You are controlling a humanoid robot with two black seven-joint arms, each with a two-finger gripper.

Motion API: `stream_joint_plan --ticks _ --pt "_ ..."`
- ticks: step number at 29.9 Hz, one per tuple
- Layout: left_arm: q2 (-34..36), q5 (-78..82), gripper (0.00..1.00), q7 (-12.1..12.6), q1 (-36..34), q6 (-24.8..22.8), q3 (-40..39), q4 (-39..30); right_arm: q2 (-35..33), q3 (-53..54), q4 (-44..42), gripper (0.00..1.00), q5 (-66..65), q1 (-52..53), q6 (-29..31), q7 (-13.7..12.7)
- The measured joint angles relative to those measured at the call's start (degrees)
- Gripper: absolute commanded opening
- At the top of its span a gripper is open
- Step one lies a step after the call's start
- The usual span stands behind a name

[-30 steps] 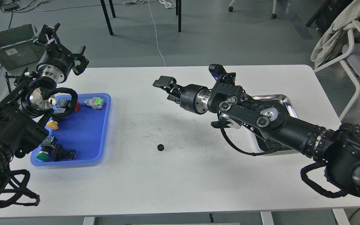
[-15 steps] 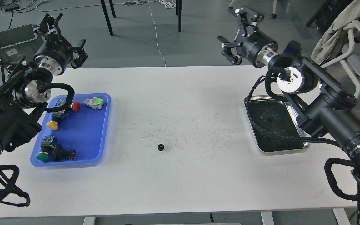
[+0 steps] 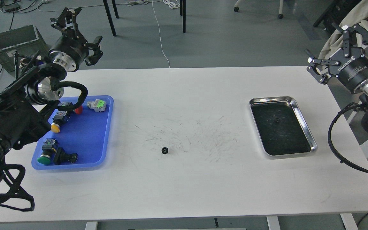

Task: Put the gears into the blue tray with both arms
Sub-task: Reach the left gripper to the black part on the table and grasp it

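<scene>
One gear [image 3: 164,150], a tiny black toothed wheel, lies on the white table near its middle. A second gear [image 3: 277,120] rests inside the steel tray. The blue tray [image 3: 86,137] sits at the table's left side and holds several push-buttons but no gear that I can see. My left gripper [image 3: 82,30] hangs open beyond the table's far left corner, above and behind the blue tray, and holds nothing. Past the table's far right corner, my right gripper [image 3: 326,41] is also open and empty, well away from both gears.
The shiny steel tray [image 3: 310,140] with a dark inside stands at the right. Push-buttons with red, yellow and green caps [image 3: 45,159] fill the blue tray's left half. A grey box [image 3: 11,44] stands on the floor at far left, and a white chair [image 3: 356,41] at far right.
My right arm has swung from over the table's middle out to the far right, uncovering the steel tray. My left gripper has shifted a little up and right. The gears have not moved.
</scene>
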Motion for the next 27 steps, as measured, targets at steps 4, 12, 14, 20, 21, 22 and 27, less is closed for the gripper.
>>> stream_joint_plan --ticks 4,12,14,20,21,22,27 --pt "3.5 6.7 0.99 0.0 0.8 4.6 8.2 -13.4 0.2 0.2 -0.3 0.87 0.5 -0.3 0.0 0.0" --pt "16.9 35.0 0.99 0.3 1.4 10.1 25.4 -42.8 0.6 -0.1 -2.4 0.88 0.6 -0.4 -0.1 0.1" --pt "18.4 46.6 0.98 0.4 2.7 10.8 26.5 -46.4 0.6 -0.1 -2.9 0.88 0.6 -0.4 -0.1 0.1" --pt "15.1 78.2 0.98 0.7 8.8 15.6 27.2 -46.4 0.8 -0.1 -5.5 0.88 0.9 -1.8 -0.1 0.4" --pt "13.9 82.4 0.98 0.7 9.7 16.1 27.3 -45.2 0.9 -0.1 -5.9 0.88 0.9 -2.1 -0.1 0.5" --pt "12.6 86.5 0.98 0.7 10.6 16.5 27.3 -43.8 1.1 -0.2 -6.4 0.88 0.9 -2.3 -0.2 0.5" --pt "6.7 102.6 0.97 0.9 14.0 18.7 26.8 -35.3 2.6 -0.3 -8.5 0.89 0.9 -2.6 -0.3 0.6"
